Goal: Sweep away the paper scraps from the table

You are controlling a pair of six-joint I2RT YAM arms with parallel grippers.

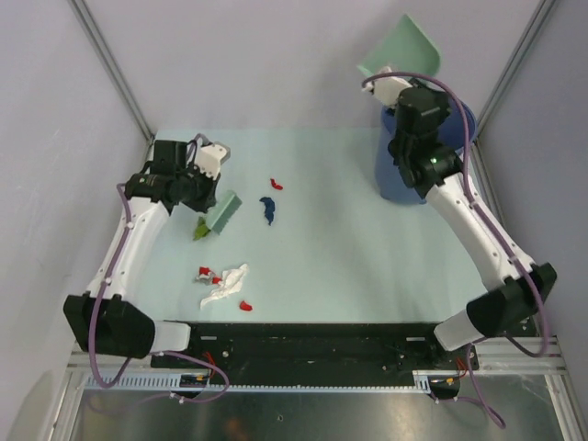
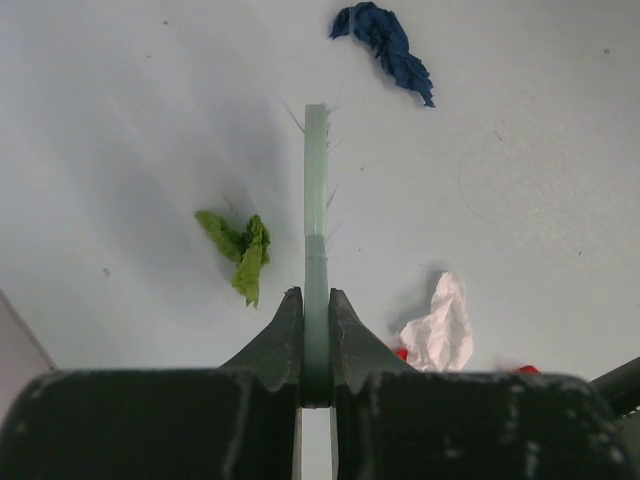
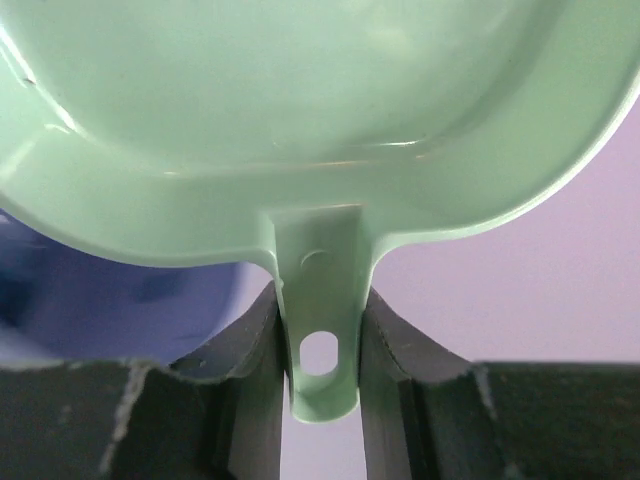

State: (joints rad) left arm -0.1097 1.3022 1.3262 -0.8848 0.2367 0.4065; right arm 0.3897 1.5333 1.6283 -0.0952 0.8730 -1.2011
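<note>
Closest to the left wrist lens, the left gripper (image 2: 316, 335) is clenched, rough black jaws pinching a pale green plastic brush (image 2: 316, 180). The brush is seen edge-on as a narrow translucent strip with a few stray bristles sticking out sideways, and its near end is hidden between the jaws. Whether it touches the smooth, matte, pale mint-green table (image 2: 120, 120) cannot be told.

The paper scraps lie loose on that surface. A wrinkled green crumple (image 2: 240, 250) sits just beside the brush on its left, and a twisted dark blue wad (image 2: 385, 45) lies beyond its tip. A creased white crumple (image 2: 440, 325) lies to the right, partly cut off by the gripper body. From above, tiny red pieces (image 1: 206, 272) lie next to the white crumple, with one more apart near the blue wad.

The right gripper (image 3: 320, 330) grasps the flat tab handle, pierced by a round hole, of a glossy pale green plastic dustpan (image 3: 300, 120). It is raised clear of the table near a round blue bucket (image 1: 393, 179) at the far right. The arm covers most of the bucket, which shows in the wrist view only as a blurred blue curve. A black and metal rail (image 1: 303, 344) lines the near edge.
</note>
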